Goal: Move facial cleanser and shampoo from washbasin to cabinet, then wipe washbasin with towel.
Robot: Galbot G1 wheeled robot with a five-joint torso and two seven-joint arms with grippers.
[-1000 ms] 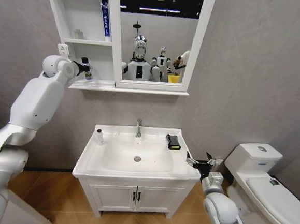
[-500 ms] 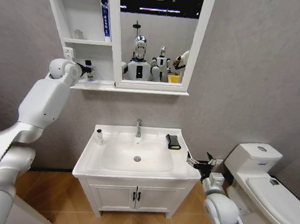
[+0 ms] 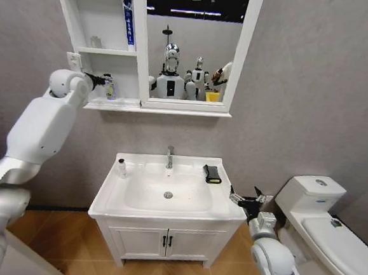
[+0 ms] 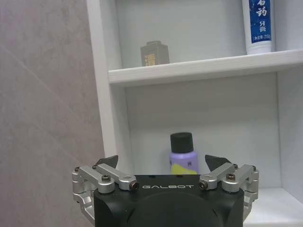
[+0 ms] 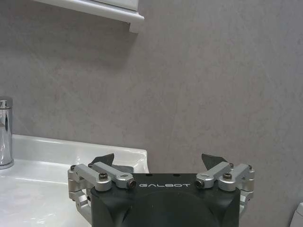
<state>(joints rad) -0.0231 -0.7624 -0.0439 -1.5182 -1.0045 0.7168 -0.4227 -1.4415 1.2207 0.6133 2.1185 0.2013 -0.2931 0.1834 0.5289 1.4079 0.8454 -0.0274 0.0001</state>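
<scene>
"GALBOT" reads on the left end effector (image 4: 161, 165) — raised at the cabinet (image 3: 72, 14), fingers spread wide and holding nothing, just short of a purple black-capped bottle (image 4: 182, 153) on the bottom shelf. The right end effector (image 3: 243, 200), also wide, hangs beside the washbasin (image 3: 223, 207) — towel (image 3: 212, 174) on its rim.

White cabinet (image 3: 72, 14) shelves hold a lilac bottle (image 4: 183, 158) with black cap and yellow label, and a white-and-blue tube (image 4: 258, 23). White washbasin (image 3: 167, 193), chrome tap (image 3: 170, 157), black towel (image 3: 212, 174) edged yellow.
</scene>
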